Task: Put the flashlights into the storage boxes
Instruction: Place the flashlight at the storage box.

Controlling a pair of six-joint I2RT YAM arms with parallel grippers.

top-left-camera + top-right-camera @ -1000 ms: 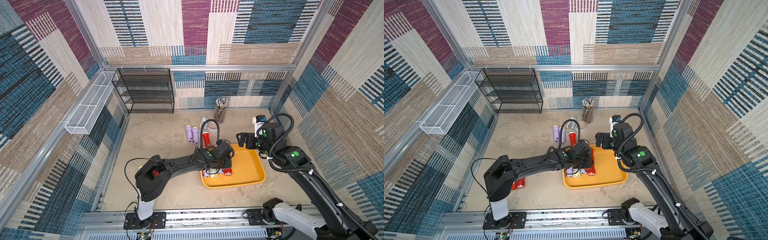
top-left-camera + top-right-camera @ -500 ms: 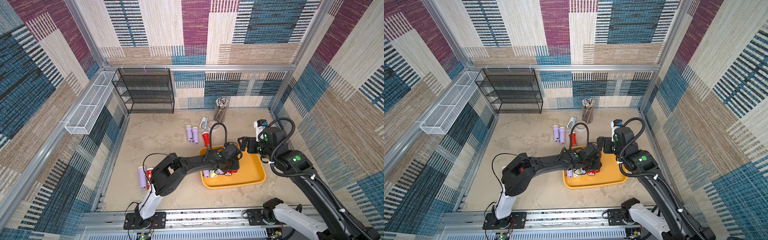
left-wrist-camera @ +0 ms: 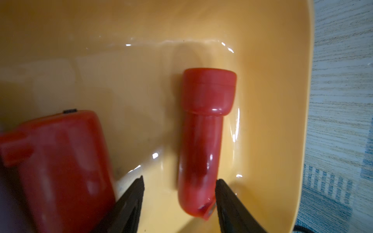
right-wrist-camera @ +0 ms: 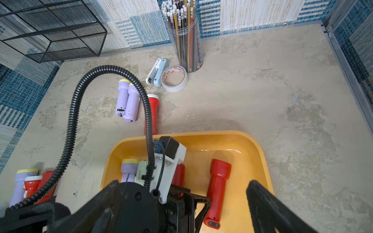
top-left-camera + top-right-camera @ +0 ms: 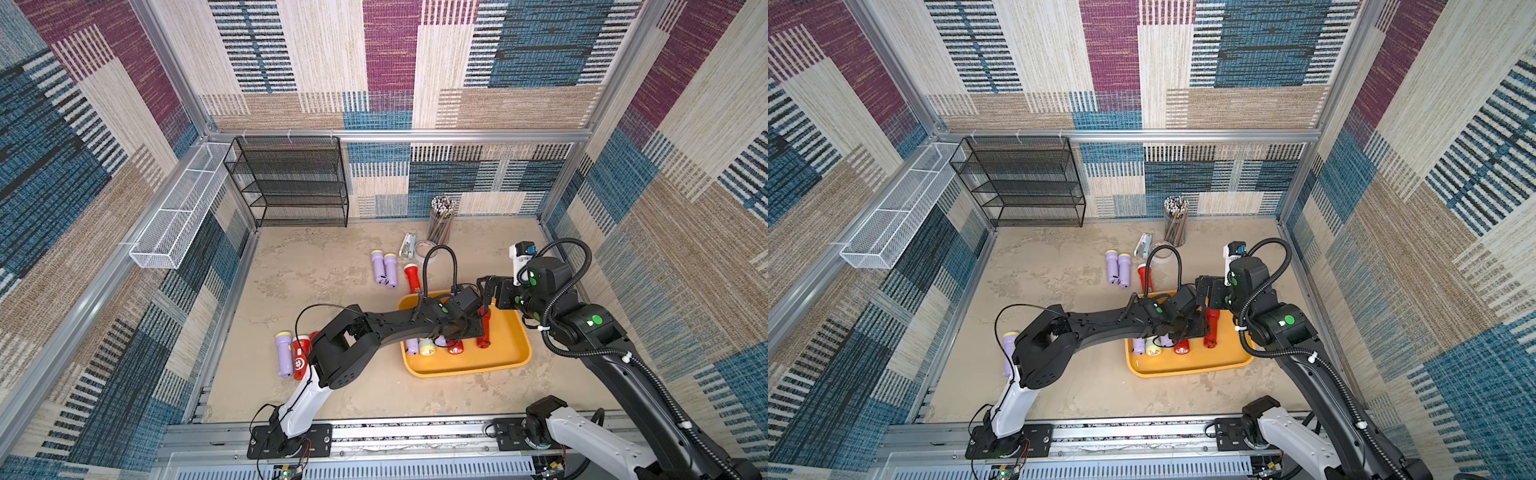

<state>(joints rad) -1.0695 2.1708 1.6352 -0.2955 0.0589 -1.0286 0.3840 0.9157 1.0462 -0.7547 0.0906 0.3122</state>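
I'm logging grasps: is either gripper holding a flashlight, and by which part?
Nothing is held: left gripper open around the tail of a red flashlight lying in the tray; right gripper open, empty.

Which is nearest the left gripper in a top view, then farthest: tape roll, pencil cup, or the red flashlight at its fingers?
1. Red flashlight, in the yellow tray, between the left gripper's fingers.
2. Tape roll, on the table beyond the tray.
3. Pencil cup, farther back, past the tape.
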